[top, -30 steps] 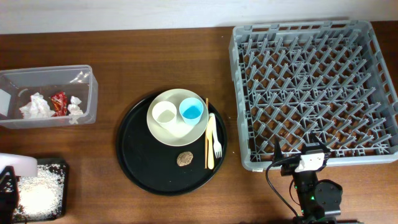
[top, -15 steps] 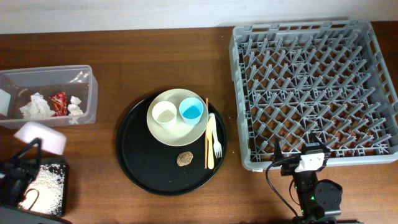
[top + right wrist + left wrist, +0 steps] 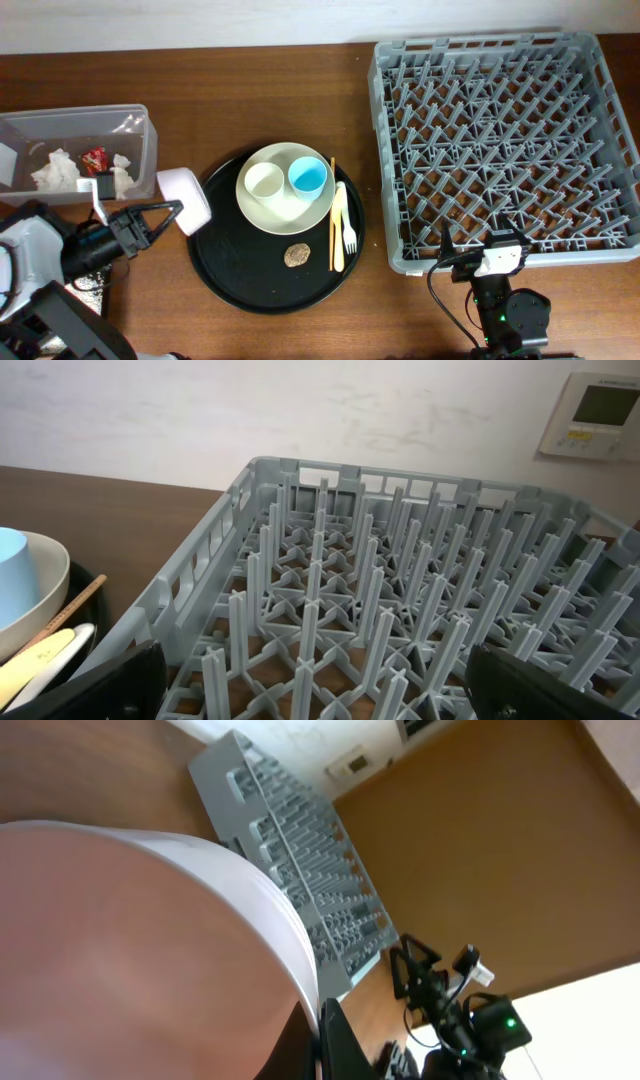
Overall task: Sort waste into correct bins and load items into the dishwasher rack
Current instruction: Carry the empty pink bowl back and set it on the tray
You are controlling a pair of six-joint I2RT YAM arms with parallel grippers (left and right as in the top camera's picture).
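Observation:
My left gripper (image 3: 170, 212) is shut on the rim of the pink bowl (image 3: 186, 198), which hangs tilted over the left edge of the round black tray (image 3: 225, 270). The pink bowl (image 3: 130, 950) fills the lower left of the left wrist view, with one finger (image 3: 345, 1050) against its rim. On the tray, a cream plate (image 3: 285, 205) carries a cream cup (image 3: 265, 182) and a blue cup (image 3: 308, 177). A fork (image 3: 348, 228), chopsticks (image 3: 334, 225) and a brown lump (image 3: 296, 255) lie beside the plate. My right gripper (image 3: 485, 258) stands open at the front edge of the grey rack (image 3: 505, 150).
The clear tub (image 3: 135, 150) at the far left holds tissues (image 3: 58, 170) and a red wrapper (image 3: 93, 157). My left arm hides most of the black bin (image 3: 88, 283). In the right wrist view, the rack's (image 3: 400, 610) pegs are right in front.
My left arm has swung from over the black bin at the lower left up and right to the tray's left edge, with the pink bowl in its grip. The right arm has not moved.

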